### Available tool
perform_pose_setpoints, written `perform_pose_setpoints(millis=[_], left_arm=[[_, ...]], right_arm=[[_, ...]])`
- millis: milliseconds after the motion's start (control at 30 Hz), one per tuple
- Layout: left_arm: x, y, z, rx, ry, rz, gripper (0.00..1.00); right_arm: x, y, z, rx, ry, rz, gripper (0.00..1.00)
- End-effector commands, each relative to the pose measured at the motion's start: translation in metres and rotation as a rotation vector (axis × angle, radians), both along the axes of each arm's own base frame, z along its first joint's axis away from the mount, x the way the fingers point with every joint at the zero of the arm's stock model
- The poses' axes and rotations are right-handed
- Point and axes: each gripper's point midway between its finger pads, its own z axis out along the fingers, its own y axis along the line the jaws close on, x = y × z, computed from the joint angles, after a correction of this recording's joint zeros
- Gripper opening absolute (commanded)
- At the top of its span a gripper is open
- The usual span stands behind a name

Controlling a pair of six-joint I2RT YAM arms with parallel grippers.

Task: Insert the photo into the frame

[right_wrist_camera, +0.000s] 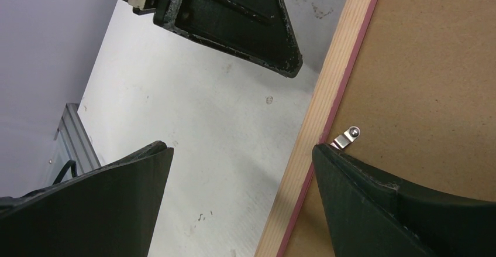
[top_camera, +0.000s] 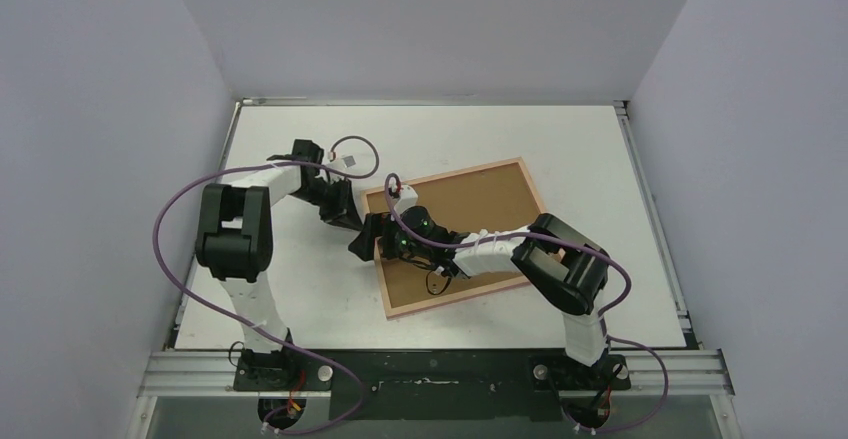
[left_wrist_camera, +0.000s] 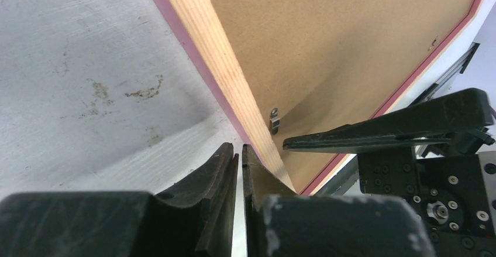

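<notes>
Although the frame [top_camera: 459, 234] lies face down on the white table [top_camera: 300, 309] with its brown hardboard backing panel [top_camera: 470, 199] uppermost, the photo is not visible in any view; I cannot tell whether it already sits beneath the panel. In the overhead view the frame sits just right of the table's centre, tilted, its long edges running from about eight o'clock to two o'clock. Both arms meet at its short edge toward nine o'clock.

The left gripper [left_wrist_camera: 240, 157] has its fingers drawn narrow, nearly together, right at the pale wooden edge of the frame near its corner; whether they pinch the rim or merely press against it is not clear. The right gripper [right_wrist_camera: 243, 163] is spread wide, one finger over bare table, the other over the backing panel, straddling the frame's edge. A small metal retaining clip [right_wrist_camera: 346, 137] sits just beside that inner finger, at about two o'clock from its tip.

Judging from this, the work is at the backing stage: the panel rests within the border, and the clips on this edge appear to be what is being handled. Securing the remaining clips, and confirming that the sheet is inside, would be what is left
</notes>
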Motion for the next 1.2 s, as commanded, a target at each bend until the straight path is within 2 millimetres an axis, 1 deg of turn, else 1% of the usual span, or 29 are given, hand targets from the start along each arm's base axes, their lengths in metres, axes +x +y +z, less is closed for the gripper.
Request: perform_pose_setpoints(millis=[0,200,333,433,533,633,800,933,1033,1100,1167], left_arm=[[0.003,-0.007,0.028,-0.054,-0.069,-0.011,0.09],[0.004,-0.015,0.019,-0.055,-0.064,-0.027,0.11],[0.004,-0.016,0.009,-0.037,-0.054,-0.035,0.12],[0.007,-0.014,0.004,-0.023,-0.052,-0.034,0.12],[0.008,-0.014,0.0,-0.015,-0.05,-0.034,0.12],[0.006,-0.013,-0.007,0.011,-0.037,-0.042,0.12],[0.004,-0.009,-0.016,0.042,-0.023,-0.039,0.1],[0.004,-0.01,-0.016,0.041,-0.021,-0.037,0.09],[0.004,-0.012,-0.012,0.028,-0.025,-0.04,0.09],[0.004,-0.013,-0.008,0.019,-0.029,-0.041,0.09],[0.005,-0.014,-0.005,0.013,-0.036,-0.041,0.09]], right_arm=[[0.002,0.004,0.002,0.036,-0.014,0.007,0.94],[0.0,0.002,-0.01,0.021,0.008,0.008,0.94],[-0.001,-0.002,-0.018,0.009,0.024,0.002,0.94],[0.0,-0.005,-0.022,0.002,0.029,0.0,0.94],[0.0,-0.005,-0.021,0.005,0.03,0.002,0.94],[0.001,-0.004,-0.013,0.02,0.018,0.009,0.94],[0.006,-0.003,0.02,0.076,-0.013,0.031,0.95],[0.002,-0.003,0.036,0.113,-0.005,0.055,0.96],[0.005,-0.012,0.041,0.112,-0.012,0.034,0.96],[0.011,-0.02,0.042,0.109,-0.015,0.011,0.96],[0.015,-0.024,0.038,0.095,-0.009,0.003,0.96]])
